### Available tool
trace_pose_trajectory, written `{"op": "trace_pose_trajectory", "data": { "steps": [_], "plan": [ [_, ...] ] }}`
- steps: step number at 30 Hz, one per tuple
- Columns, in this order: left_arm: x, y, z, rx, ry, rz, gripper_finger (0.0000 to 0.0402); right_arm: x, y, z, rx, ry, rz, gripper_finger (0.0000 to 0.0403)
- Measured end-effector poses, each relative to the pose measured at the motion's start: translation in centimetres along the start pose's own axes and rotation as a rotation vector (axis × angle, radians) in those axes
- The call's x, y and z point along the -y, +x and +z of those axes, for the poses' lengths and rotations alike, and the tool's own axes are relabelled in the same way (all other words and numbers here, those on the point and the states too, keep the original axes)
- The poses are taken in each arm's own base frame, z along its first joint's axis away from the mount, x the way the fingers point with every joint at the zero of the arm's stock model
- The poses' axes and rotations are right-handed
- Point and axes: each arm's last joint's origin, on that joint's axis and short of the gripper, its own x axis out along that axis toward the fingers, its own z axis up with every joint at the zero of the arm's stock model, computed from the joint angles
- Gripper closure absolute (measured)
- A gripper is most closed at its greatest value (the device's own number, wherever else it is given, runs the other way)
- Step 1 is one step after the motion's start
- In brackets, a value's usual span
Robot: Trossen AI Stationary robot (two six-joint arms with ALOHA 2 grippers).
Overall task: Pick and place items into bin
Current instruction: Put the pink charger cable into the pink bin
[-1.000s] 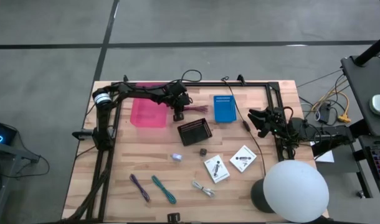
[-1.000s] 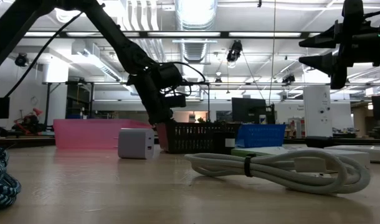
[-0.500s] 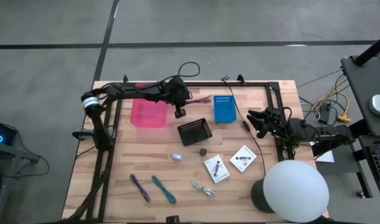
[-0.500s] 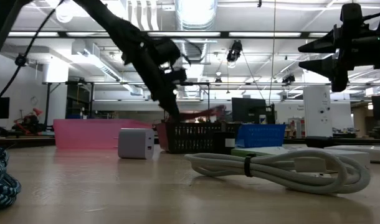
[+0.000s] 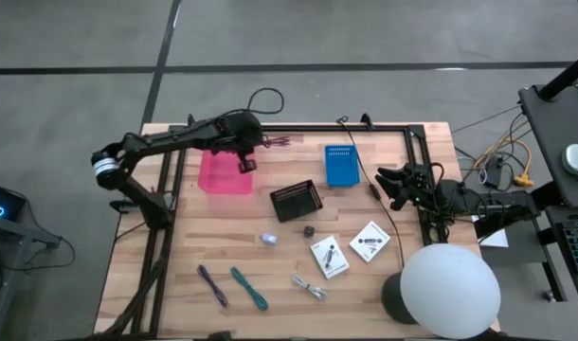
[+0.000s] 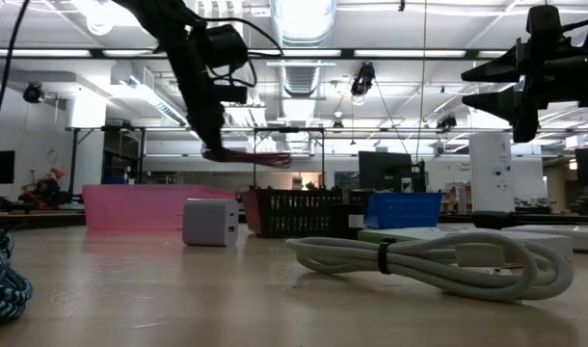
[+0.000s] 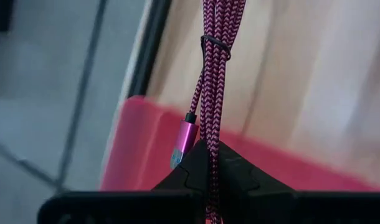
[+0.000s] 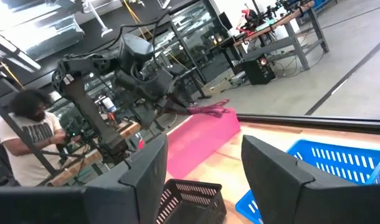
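Note:
My left gripper is shut on a magenta braided cable bundle and hangs in the air over the far right corner of the pink bin. In the low view the left gripper holds the cable well above the table. My right gripper is open and waits in the air near the table's right edge. A purple cable bundle, a teal-green cable bundle, two white packets and a small dark knob lie on the table. My left gripper pinches the magenta cable bundle between its two fingers, close to the end with the metal plug. The cable is lifted clear of the table. It sticks out past the fingertips toward the table's right, roughly level and sagging a little.
A black mesh basket and a blue bin stand right of the pink bin. A small white charger and a coiled white cable lie toward the near edge. A large white globe fills the near right corner. A person stands beyond the table.
My left gripper has risen from table height beside the black basket. It has swung toward the table's left and far edge, to above the pink bin's corner. It stayed shut on the magenta cable, which is now lifted clear of the table. The right arm kept still.

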Motion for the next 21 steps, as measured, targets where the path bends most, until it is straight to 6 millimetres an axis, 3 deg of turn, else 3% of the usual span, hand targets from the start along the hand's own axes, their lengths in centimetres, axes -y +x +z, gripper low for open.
{"op": "trace_pose_trajectory", "data": {
  "steps": [10,21],
  "plan": [
    [-2.7,-0.2,-2.8,-0.195,0.01,0.156,0.0401,0.0,0.0,0.0,-0.001,0.003,-0.001,0.0211],
    [-5.8,0.5,-5.0,-0.298,0.147,0.149,0.0402,0.0,0.0,0.0,-0.003,0.002,-0.002,0.0211]
  ]
}}
